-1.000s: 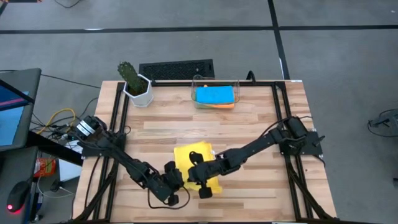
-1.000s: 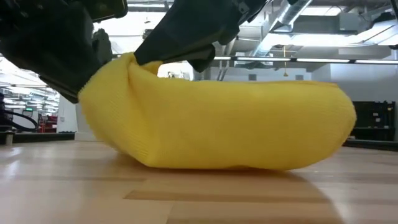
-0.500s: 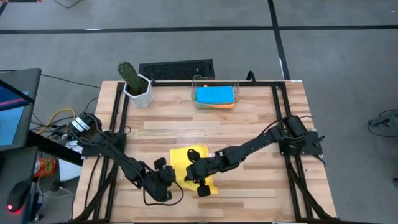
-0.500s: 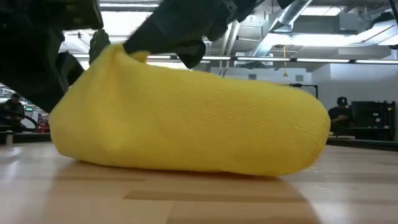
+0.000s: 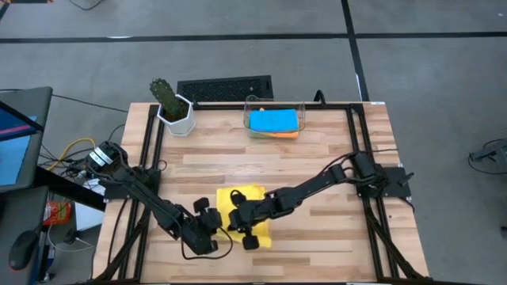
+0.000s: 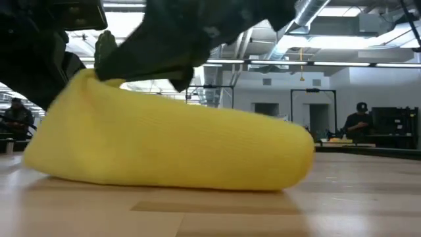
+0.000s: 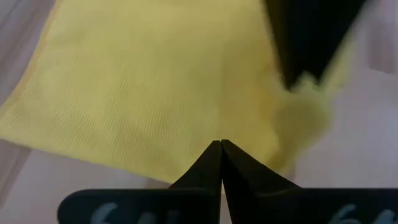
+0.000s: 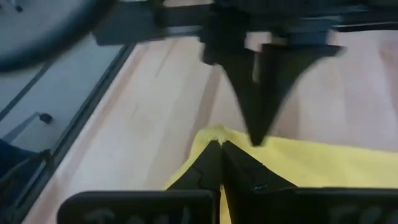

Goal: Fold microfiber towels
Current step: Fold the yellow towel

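Both grippers, left (image 5: 207,224) and right (image 5: 235,219), are clamped on the yellow towel (image 5: 255,207) near the table's (image 5: 317,158) front edge; carry both corners across evenly before letting go.

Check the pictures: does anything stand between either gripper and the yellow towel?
Nothing visible does. The left gripper and the right gripper are both shut on the yellow towel at its left edge on the table, one beside the other.

Both arms hide much of the yellow towel (image 5: 252,207) from above.
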